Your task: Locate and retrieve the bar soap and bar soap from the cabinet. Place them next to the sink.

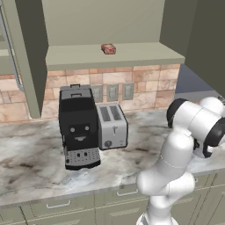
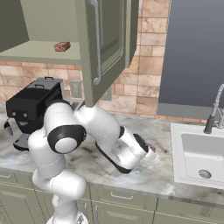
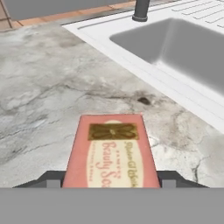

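A marbled grey counter (image 3: 52,87) fronts a brick backsplash (image 1: 149,83); the gripper (image 3: 111,183) pinches a bar soap (image 3: 111,153), the white sink (image 3: 175,48) at two o'clock.

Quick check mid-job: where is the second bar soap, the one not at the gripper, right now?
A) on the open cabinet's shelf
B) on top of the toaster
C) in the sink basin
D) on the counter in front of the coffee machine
A: the other bar soap lies on the shelf of the open cabinet, above the toaster, while one bar soap sits between the fingertips of the gripper over the counter beside the sink.
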You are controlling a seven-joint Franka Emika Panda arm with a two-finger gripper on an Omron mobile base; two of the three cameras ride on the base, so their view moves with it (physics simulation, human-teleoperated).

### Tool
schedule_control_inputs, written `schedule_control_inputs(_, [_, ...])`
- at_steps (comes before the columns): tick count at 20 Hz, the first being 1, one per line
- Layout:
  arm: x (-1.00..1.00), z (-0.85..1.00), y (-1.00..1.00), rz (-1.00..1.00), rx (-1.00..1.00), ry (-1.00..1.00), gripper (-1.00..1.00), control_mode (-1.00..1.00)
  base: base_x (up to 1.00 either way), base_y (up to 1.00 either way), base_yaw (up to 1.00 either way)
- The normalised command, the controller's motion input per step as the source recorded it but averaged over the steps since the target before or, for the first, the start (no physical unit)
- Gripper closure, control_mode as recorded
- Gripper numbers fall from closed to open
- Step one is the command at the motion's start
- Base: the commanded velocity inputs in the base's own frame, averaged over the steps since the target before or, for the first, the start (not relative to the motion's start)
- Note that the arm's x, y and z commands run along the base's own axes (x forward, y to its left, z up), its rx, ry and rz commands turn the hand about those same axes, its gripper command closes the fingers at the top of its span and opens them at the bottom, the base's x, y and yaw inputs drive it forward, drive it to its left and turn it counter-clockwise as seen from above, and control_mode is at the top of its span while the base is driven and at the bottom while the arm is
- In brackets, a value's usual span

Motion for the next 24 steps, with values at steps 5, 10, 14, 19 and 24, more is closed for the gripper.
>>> schedule_control_inputs(5, [0.04,0.15,0.03,-0.01,-0.03,0.05,-1.00,-1.00,0.00,0.00,0.00])
schedule_control_inputs(10, [0.00,0.27,0.07,-0.04,0.06,0.00,-1.00,-1.00,0.00,0.00,0.00])
schedule_control_inputs(14, [0.02,0.52,0.26,-0.01,0.07,0.00,-1.00,-1.00,0.00,0.00,0.00])
schedule_control_inputs(19, [0.07,0.59,0.42,0.00,0.04,0.00,-1.00,-1.00,0.00,0.00,0.00])
schedule_control_inputs(24, [0.22,0.64,0.48,0.00,0.00,-0.02,-1.00,-1.00,0.00,0.00,0.00])
